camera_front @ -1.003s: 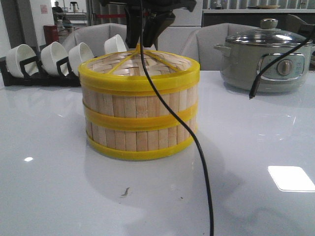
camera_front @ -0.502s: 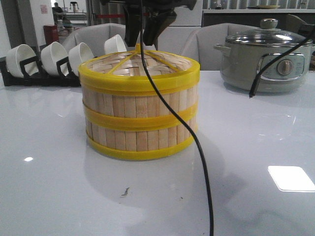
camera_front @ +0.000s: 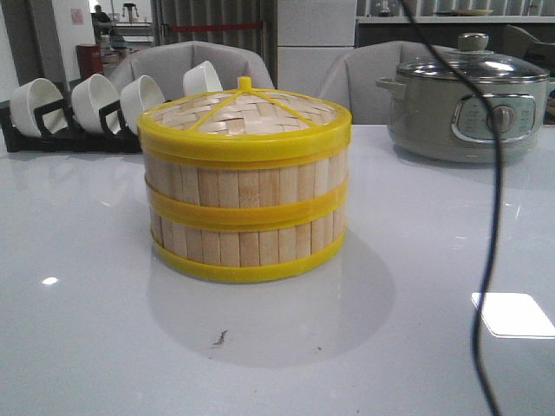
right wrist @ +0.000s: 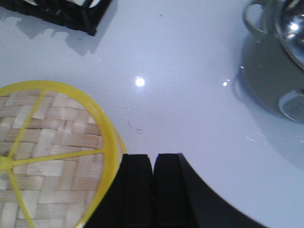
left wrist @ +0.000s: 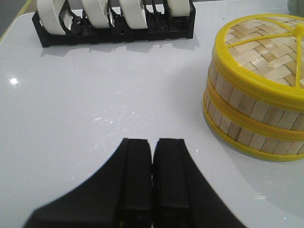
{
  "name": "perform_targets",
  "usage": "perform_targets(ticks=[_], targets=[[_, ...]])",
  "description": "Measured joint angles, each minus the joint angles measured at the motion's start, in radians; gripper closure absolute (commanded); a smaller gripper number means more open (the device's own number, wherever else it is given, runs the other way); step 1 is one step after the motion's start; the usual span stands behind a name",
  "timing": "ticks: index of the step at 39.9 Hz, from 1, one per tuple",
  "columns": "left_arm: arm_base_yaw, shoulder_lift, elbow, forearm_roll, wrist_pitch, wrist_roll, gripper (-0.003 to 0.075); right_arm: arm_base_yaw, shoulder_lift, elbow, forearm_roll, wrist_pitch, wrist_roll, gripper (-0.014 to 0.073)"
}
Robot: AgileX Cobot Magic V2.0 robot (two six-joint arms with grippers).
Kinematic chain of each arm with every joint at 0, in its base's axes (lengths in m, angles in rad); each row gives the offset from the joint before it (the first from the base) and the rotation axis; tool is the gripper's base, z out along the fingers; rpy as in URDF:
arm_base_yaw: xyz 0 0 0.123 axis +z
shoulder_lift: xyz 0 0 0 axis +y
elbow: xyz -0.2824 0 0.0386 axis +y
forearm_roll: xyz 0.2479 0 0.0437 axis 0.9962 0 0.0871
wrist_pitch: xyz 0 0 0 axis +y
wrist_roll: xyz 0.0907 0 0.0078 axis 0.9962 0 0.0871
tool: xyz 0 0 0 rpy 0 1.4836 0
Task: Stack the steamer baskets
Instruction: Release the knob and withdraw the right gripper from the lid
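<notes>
Two steamer baskets stand stacked one on the other at the table's middle: the upper basket (camera_front: 247, 178) on the lower basket (camera_front: 247, 238), with the flat woven yellow-rimmed lid (camera_front: 245, 113) on top. The stack also shows in the left wrist view (left wrist: 256, 95); the lid shows in the right wrist view (right wrist: 52, 152). My left gripper (left wrist: 152, 142) is shut and empty above the bare table, beside the stack. My right gripper (right wrist: 153, 159) is shut and empty, just beside the lid's rim and above it. Neither gripper shows in the front view.
A black rack with white bowls (camera_front: 95, 108) stands at the back left, also in the left wrist view (left wrist: 114, 23). A grey-green electric pot (camera_front: 473, 100) stands at the back right. A black cable (camera_front: 494, 217) hangs in front on the right.
The dark gripper that stood over the lid's knob has gone up out of the front view. The hanging cable has swung from the middle to the right.
</notes>
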State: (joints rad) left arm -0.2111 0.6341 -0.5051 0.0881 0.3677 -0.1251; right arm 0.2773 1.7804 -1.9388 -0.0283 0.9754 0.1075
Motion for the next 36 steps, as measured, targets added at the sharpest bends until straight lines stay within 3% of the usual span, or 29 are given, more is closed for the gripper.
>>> perform_targets(ticks=[18,36], targets=[[0.000,0.000,0.000,0.000,0.000,0.000,0.0634,-0.153,-0.648,0.861,-0.002,-0.516,0.000,0.0564],[0.000,0.000,0.000,0.000,0.000,0.000,0.0634,-0.284,-1.101,1.410,-0.002,-0.659,0.000,0.0564]])
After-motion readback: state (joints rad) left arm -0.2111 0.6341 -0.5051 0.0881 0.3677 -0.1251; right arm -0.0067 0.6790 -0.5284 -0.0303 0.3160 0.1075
